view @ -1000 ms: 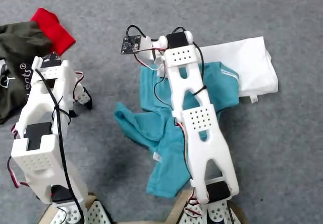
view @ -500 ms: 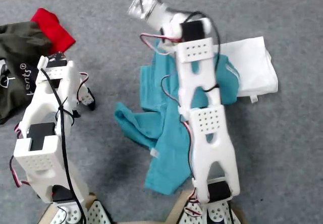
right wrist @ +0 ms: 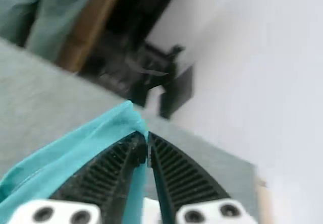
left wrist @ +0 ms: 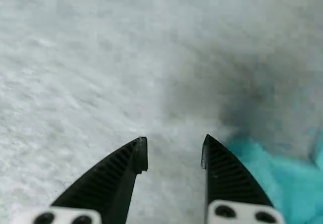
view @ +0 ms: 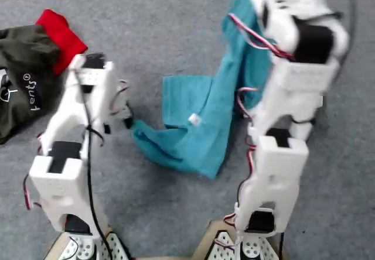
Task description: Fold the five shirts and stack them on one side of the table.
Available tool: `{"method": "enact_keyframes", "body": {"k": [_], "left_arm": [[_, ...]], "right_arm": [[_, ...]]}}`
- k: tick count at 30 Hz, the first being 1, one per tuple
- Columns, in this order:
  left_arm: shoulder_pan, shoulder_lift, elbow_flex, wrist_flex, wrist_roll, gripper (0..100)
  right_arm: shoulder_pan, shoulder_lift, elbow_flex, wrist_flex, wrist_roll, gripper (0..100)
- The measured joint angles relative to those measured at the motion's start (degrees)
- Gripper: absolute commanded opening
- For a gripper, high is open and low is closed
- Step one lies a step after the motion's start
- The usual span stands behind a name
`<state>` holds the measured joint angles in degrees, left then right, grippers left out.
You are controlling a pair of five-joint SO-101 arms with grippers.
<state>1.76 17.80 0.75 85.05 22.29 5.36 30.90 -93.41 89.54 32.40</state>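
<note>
My right gripper [right wrist: 147, 139] is shut on an edge of the teal shirt [right wrist: 70, 156] and holds it high over the far side of the table. From that raised grip the teal shirt [view: 220, 105] hangs down, its lower part still crumpled on the grey mat. Just left of that crumpled edge, low over the mat, is my left gripper [view: 126, 118]. In its wrist view the left gripper [left wrist: 174, 152] is open and holds nothing, with the teal shirt [left wrist: 275, 171] beside one finger.
A dark olive shirt [view: 20, 81] and a red shirt [view: 58, 33] lie bunched at the far left of the grey mat [view: 146, 201]. The raised right arm [view: 293, 96] stands over the right half of the table.
The right arm has swung up and back, lifting the teal shirt off the mat. The left arm has moved right, towards the shirt's left edge.
</note>
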Motion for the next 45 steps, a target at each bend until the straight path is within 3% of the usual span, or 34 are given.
{"method": "enact_keyframes", "body": {"k": [7, 13, 19, 23, 28, 34, 45], "left_arm": [[9.6, 0.1, -11.0, 6.6, -8.7, 20], [15.6, 0.1, -18.6, 7.5, -19.3, 20], [26.6, 0.1, -19.9, 9.1, -24.8, 20], [33.1, 0.0, -18.4, 6.7, -23.4, 22], [36.0, -6.0, -11.3, -0.9, -18.1, 23], [36.0, -8.8, -2.4, -11.1, -12.0, 23], [36.4, -2.8, -3.3, -14.5, -3.5, 22]], "right_arm": [[5.3, -3.3, -0.5, 2.1, 0.0, 1.3], [9.1, 4.3, -1.0, 6.5, 0.0, 1.3], [13.0, 10.7, -1.0, 6.6, 0.0, 1.3], [14.6, 11.3, -1.0, 6.6, 0.0, 1.3], [15.5, 11.3, -1.0, 6.6, 1.9, 1.4], [15.5, 11.3, -1.0, 6.6, 3.3, 1.4], [15.5, 11.3, -1.0, 6.6, 3.3, 1.4]]}}
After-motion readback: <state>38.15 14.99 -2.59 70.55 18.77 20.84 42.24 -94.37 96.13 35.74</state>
